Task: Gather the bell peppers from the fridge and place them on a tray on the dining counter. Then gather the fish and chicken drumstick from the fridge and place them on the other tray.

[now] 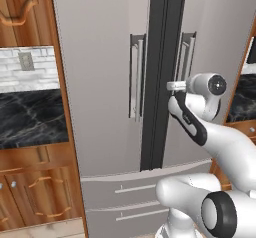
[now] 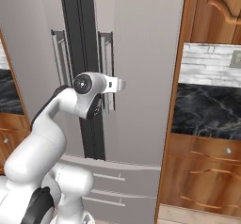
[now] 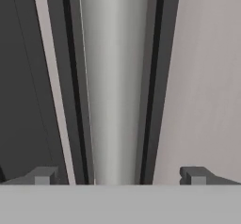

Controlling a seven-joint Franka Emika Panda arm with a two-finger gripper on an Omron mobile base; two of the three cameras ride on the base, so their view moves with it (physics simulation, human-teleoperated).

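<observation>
You're looking at a closed fridge [image 1: 110, 82], both doors shut, and the arm is reaching straight at the right-hand door's handle [image 3: 113, 86]. In the hand view that pale vertical bar is sitting between the two dark fingertips [image 3: 44, 175], one on each side, with daylight between them and the bar. The gripper [image 3: 120, 176] is standing wide apart, gripping nothing; it's bracketing the handle, not squeezing it.

From the left base view you're seeing the wrist levelled out, the gripper [image 1: 176, 86] meeting the right handle [image 1: 187, 57] just past the dark centre seam. The right base view is showing the same thing from the other side: the gripper [image 2: 118, 84] against that handle [image 2: 106, 72], with the left door's handle [image 2: 60, 63] untouched beside it.

Why this pose? My read is that the fingers are lined up across the bar so a simple close would catch it squarely, and the level wrist is setting you up to pull the door outward.

As for the bell peppers, fish and drumstick, they're presumably behind those doors; nothing of them is on show yet. Neither the trays nor the dining counter is coming into frame, just wooden cabinets [image 1: 30, 192] and a dark marbled countertop [image 2: 207, 110] flanking the fridge. You're at the very start of the job, I'd judge.
</observation>
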